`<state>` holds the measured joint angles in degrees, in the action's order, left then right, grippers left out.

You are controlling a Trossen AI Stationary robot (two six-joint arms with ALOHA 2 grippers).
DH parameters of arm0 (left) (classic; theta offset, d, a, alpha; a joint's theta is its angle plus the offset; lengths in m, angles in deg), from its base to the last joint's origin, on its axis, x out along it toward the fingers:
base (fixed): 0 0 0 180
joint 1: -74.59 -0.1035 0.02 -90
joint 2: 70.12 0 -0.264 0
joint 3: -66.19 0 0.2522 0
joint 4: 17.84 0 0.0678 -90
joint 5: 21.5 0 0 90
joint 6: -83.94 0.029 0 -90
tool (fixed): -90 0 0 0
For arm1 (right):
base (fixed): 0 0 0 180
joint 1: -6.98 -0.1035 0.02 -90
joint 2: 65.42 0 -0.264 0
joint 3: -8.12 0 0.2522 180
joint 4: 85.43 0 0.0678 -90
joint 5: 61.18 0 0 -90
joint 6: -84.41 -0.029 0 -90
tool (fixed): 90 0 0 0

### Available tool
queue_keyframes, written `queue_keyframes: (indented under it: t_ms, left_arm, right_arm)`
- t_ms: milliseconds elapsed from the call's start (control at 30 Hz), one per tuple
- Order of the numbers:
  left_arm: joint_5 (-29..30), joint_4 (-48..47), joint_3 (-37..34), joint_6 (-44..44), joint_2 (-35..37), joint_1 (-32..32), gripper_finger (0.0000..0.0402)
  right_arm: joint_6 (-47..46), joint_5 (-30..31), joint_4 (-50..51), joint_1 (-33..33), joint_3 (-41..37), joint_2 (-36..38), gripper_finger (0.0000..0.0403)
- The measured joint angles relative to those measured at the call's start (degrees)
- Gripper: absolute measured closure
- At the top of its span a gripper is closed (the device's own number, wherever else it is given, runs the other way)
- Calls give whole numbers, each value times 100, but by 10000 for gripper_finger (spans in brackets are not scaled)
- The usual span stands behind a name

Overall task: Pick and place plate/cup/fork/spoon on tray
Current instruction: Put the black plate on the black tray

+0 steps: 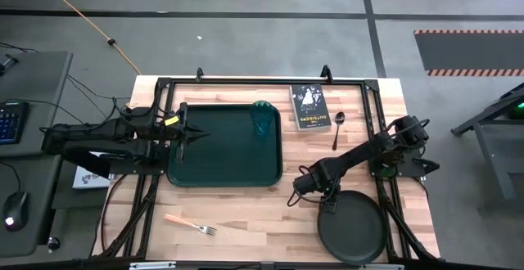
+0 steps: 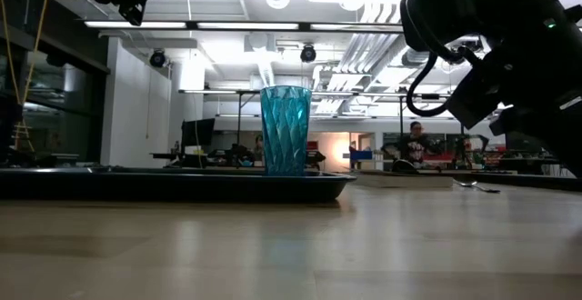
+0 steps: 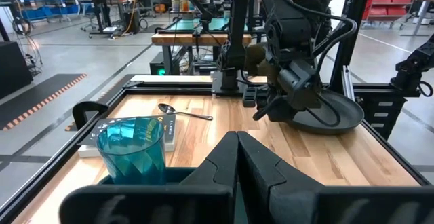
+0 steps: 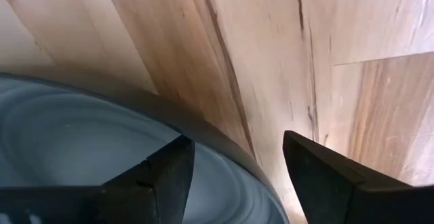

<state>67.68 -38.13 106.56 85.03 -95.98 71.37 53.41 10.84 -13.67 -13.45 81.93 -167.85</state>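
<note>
Right gripper (image 4: 234,159) sits over the plate's (image 1: 354,221) rim, lower right of the high view, jaws wide: one finger inside over the plate's surface, the other outside over bare wood, rim between them. Nothing gripped yet. Plate lies on the table (image 1: 246,237), off the tray (image 1: 225,176).

Left gripper (image 1: 195,133) parked over the tray's left edge, fingers shut, holding nothing. Leave it there.

Status as things lie: cup (image 1: 263,119) already upright in the tray's upper right corner. Fork (image 1: 190,223) at lower left on the wood, spoon (image 1: 337,128) at upper right just beside the black book (image 1: 309,108). Both untouched, plate is the step in hand.

How I'd do the grab:
- Lower until the rim is well inside the fingers, not just at the tips. In the wrist view the rim runs diagonally across the gap; square the wrist to it if possible so the pads bite flat.
- Close fully before any lift. Plate is wide and held at one edge, so expect it to droop and pivot.
- Lift slow, keep it low, clear the tray's raised rim.
- Set it in the open left/centre area of the tray, well apart from the cup; a swinging plate edge could tip the tumbler.
- Release only once it's flat.

Main risk: shallow pinch slipping off the rim.
</note>
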Motion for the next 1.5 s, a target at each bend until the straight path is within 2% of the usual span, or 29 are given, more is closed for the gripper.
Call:
queue_keyframes:
  t_ms: [500,900,1500]
  left_arm:
    - [-1,-2,0,-46,1,0,401]
    - [-2,-4,0,-46,1,0,402]
    - [-2,-2,0,-46,1,0,402]
  right_arm:
    - [66,131,-98,0,1,0,285]
    - [212,123,-117,2,2,14,393]
    - [299,-84,-154,31,4,14,402]
